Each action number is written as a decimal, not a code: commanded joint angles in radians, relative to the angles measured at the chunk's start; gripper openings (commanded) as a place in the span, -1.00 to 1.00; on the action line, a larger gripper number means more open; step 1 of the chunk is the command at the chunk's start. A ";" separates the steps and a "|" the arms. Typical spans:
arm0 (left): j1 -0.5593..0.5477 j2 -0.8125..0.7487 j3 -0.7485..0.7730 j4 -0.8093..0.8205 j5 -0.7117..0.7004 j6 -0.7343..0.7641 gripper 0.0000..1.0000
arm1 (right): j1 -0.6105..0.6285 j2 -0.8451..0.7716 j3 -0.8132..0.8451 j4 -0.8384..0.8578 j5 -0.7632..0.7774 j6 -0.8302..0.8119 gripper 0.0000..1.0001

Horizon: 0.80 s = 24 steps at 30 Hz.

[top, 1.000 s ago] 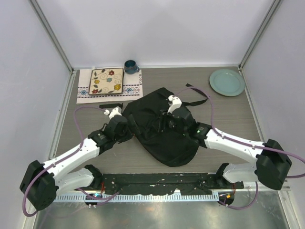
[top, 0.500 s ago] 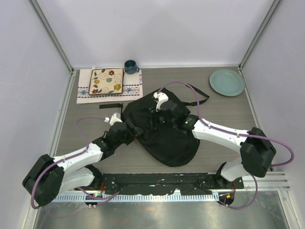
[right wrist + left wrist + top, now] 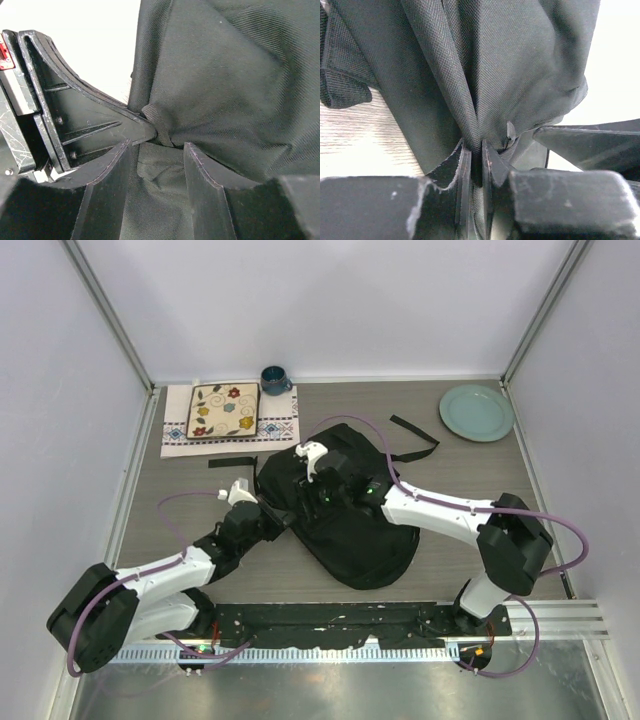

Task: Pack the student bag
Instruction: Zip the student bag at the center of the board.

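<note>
The student bag (image 3: 352,525) lies flat in the middle of the table, black fabric with its rounded end toward the arms. My left gripper (image 3: 272,516) is at the bag's left edge. In the left wrist view its jaws (image 3: 476,152) are shut on a pinched fold of the bag's fabric (image 3: 470,75). My right gripper (image 3: 314,486) is low over the bag's upper left part, close to the left one. Its fingers (image 3: 112,172) stand apart with loose bag fabric (image 3: 160,175) and a webbing tab (image 3: 156,122) lying between them, not pinched.
A teal plate (image 3: 476,412) sits at the back right. A floral square plate (image 3: 222,410) rests on a patterned mat (image 3: 283,428) at the back left, with a blue mug (image 3: 273,379) behind it. The bag's strap (image 3: 415,430) trails toward the plate. A small black piece (image 3: 232,462) lies left of the bag.
My left gripper has closed on the bag's left edge. The right arm has swung left across the bag, ending close to the left gripper.
</note>
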 commanded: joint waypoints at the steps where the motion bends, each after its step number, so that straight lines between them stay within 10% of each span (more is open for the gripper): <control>1: 0.001 -0.024 -0.012 0.102 0.007 0.029 -0.75 | 0.018 0.021 0.065 -0.007 -0.017 -0.065 0.03; 15: 0.002 -0.039 0.003 0.130 0.041 0.084 -1.00 | 0.062 0.098 0.106 -0.019 0.145 -0.099 -0.01; 24: 0.004 -0.051 0.019 0.102 0.061 0.110 -1.00 | 0.068 0.121 0.106 0.013 0.259 -0.070 -0.93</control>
